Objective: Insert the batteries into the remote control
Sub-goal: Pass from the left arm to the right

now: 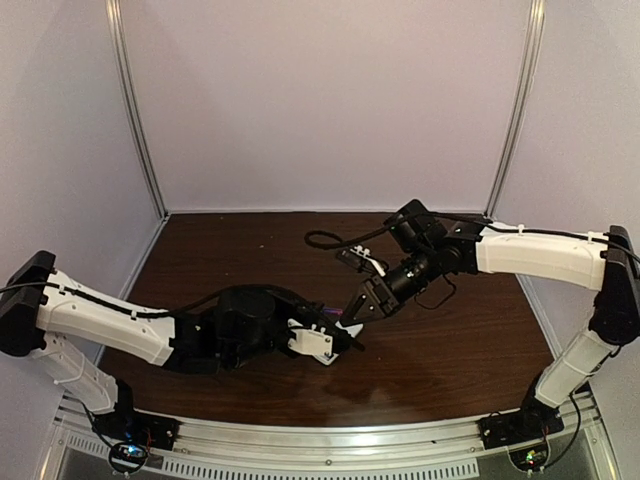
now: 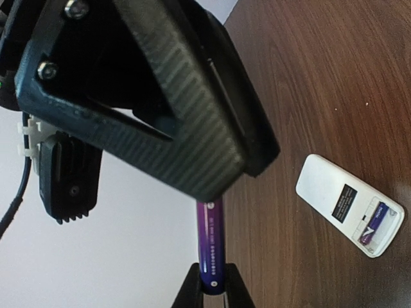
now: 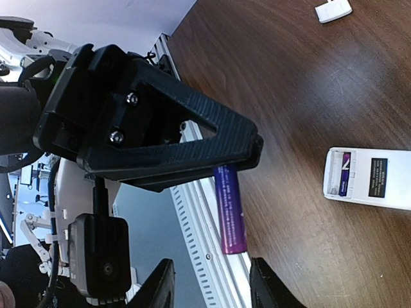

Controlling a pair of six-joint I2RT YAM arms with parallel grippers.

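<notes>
Purple battery [image 2: 210,244] clamped in left pincer [image 2: 211,287]; right pincer [image 3: 212,277] open at its tip.

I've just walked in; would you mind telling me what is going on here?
The left end effector is shut on one end of a slim purple-blue cylindrical battery. The right end effector faces it, fingers open to either side of the battery's free end, not gripping it; it looks like a handover. On the dark wooden table, the flat white plastic remote control lies back up with its compartment open and a second purple battery seated. A small loose white flat piece lies apart.
</notes>
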